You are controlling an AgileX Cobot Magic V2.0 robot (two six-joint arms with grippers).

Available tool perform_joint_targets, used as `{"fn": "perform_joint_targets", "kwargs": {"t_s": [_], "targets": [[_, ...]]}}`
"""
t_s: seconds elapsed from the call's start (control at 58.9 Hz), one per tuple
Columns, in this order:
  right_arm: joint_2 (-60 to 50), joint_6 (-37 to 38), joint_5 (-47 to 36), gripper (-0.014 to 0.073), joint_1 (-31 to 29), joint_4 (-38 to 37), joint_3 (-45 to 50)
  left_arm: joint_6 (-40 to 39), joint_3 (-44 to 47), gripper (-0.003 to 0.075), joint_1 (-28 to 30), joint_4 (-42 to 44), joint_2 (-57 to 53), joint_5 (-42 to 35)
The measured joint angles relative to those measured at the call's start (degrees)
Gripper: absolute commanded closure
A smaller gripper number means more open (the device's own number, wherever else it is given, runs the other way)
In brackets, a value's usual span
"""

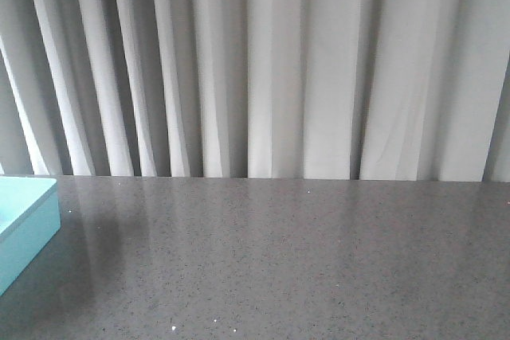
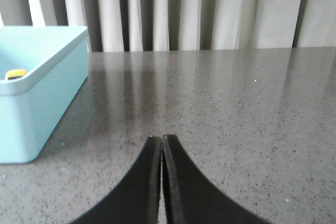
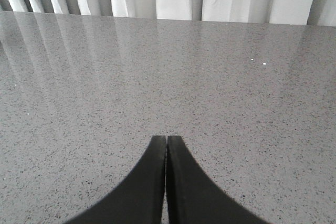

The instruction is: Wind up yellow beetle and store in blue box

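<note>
Both of our grippers, left gripper [image 2: 161,139] and right gripper [image 3: 166,139], hang pressed together and empty over the grey counter [image 1: 303,260]. At its left edge sits the blue box [image 2: 47,93], with the yellow beetle [image 2: 15,74] peeking inside.

Light turquoise-blue on the box [image 2: 37,93], plain and unpatterned. Bright yellow with a dark patch on the beetle [image 2: 15,74], peeking over the box wall. Dark grey with fine pale speckles on the table [image 1: 303,260] beside the box. White and grey in vertical folds on the curtain [image 1: 279,61] behind the box. Glossy black on both grippers' fingers [image 2: 181,187] [image 3: 184,187].
</note>
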Motion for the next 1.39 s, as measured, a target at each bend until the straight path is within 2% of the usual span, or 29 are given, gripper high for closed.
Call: {"fn": "perform_joint_targets", "kwargs": {"t_s": [0.34,0.51,0.594,0.781,0.883,1.053,1.393], "targets": [[0.0,0.0,0.0,0.0601,0.0,0.0,0.0,0.57,0.0,0.0726,0.0,2.66,-0.96,0.8],[0.0,0.0,0.0,0.0601,0.0,0.0,0.0,-2.77,0.0,0.0726,0.0,4.15,-0.96,0.8],[0.0,0.0,0.0,0.0601,0.0,0.0,0.0,-8.29,0.0,0.0726,0.0,9.53,-0.96,0.87],[0.0,0.0,0.04,0.0601,0.0,0.0,0.0,-31.56,0.0,0.0726,0.0,27.06,-0.96,1.16],[0.0,0.0,0.04,0.0601,0.0,0.0,0.0,-39.28,0.0,0.0726,0.0,32.48,-0.96,1.28],[0.0,0.0,0.0,0.0601,0.0,0.0,0.0,-43.59,0.0,0.0726,0.0,34.09,-0.96,1.28],[0.0,0.0,0.0,0.0601,0.0,0.0,0.0,-44.17,0.0,0.0726,0.0,34.27,-0.96,1.34]]}}
